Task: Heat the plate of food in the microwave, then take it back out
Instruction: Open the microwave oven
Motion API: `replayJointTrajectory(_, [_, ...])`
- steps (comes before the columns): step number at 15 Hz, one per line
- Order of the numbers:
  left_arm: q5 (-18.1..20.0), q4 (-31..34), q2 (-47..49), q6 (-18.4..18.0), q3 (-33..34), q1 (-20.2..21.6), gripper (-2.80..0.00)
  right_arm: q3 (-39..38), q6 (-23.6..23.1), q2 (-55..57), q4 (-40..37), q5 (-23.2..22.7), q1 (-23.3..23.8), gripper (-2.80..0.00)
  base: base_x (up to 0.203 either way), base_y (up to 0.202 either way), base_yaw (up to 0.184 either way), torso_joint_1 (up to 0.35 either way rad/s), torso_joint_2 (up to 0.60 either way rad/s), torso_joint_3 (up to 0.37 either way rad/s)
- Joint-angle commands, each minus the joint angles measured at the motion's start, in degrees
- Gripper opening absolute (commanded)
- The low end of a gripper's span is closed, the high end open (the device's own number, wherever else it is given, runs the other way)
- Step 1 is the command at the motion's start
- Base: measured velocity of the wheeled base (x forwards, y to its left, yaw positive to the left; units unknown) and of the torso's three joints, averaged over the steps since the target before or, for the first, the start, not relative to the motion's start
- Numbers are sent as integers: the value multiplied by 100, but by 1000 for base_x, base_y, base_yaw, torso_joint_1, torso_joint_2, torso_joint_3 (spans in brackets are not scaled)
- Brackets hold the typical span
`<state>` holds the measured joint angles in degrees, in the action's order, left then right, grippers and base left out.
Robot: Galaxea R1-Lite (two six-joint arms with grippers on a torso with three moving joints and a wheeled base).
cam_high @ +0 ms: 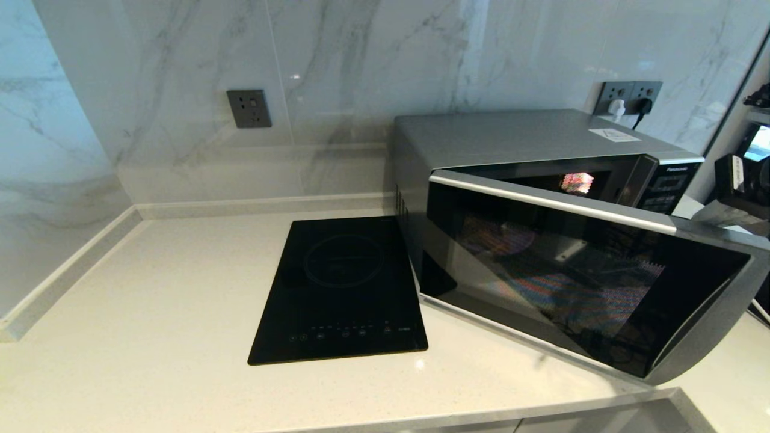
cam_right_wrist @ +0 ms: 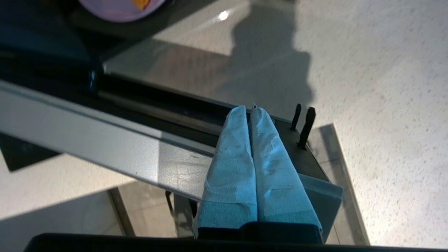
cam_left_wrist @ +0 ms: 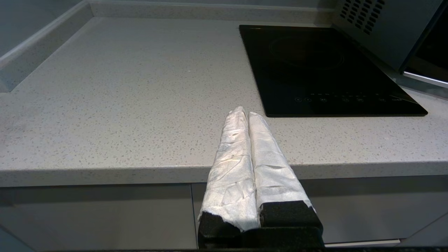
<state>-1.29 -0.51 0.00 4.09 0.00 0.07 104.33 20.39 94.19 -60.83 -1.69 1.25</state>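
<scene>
Apparently the right claw [cam_right_wrist: 249,108], closed and empty, presses on the half-open door edge of the microwave [cam_high: 541,138] to swing it, since the plate of food [cam_right_wrist: 120,8] sits inside, while the left claw [cam_left_wrist: 244,113], closed, waits low before the bench [cam_left_wrist: 122,105].

Left gripper [cam_left_wrist: 247,112]: two fingers wrapped in crinkled white tape, pressed together along their whole length, black mount at the base. It hangs just off the front edge of the speckled pale-grey stone countertop [cam_left_wrist: 133,91], tips over the counter's front strip.

Flat black glass induction hob [cam_left_wrist: 325,70] set flush into the counter, beyond the fingertips and to one side; faint ring on its surface, row of small touch controls along its near edge.

Past the hob, corner of the boxy silver-grey microwave [cam_left_wrist: 381,24]: vent slots in its side wall, dark door edge with a silver strip.

Low raised upstand rims the counter's far sides. Grey cabinet fronts [cam_left_wrist: 98,213] below the counter edge.
</scene>
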Motion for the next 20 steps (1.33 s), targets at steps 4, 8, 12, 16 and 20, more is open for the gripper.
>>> replayJointTrajectory(4, [-3,-2,9,4,0,1,-280,-709,261,-1000,-469,-142,-1106,-280,0,0,0,0,0,0])
replayJointTrajectory(8, [-3,-2,9,4,0,1,-280,-996,632,-1394,-606,-147,-1716,-280,0,0,0,0,0,0])
replayJointTrajectory(12, [-3,-2,9,4,0,1,-280,-1251,728,-1426,-615,-153,-2086,-280,0,0,0,0,0,0])
replayJointTrajectory(16, [-3,-2,9,4,0,1,-280,-1324,1187,-1322,-580,-161,-3249,-280,0,0,0,0,0,0])
replayJointTrajectory(20, [-3,-2,9,4,0,1,-280,-1292,1751,-856,-302,-115,-4169,-280,0,0,0,0,0,0])
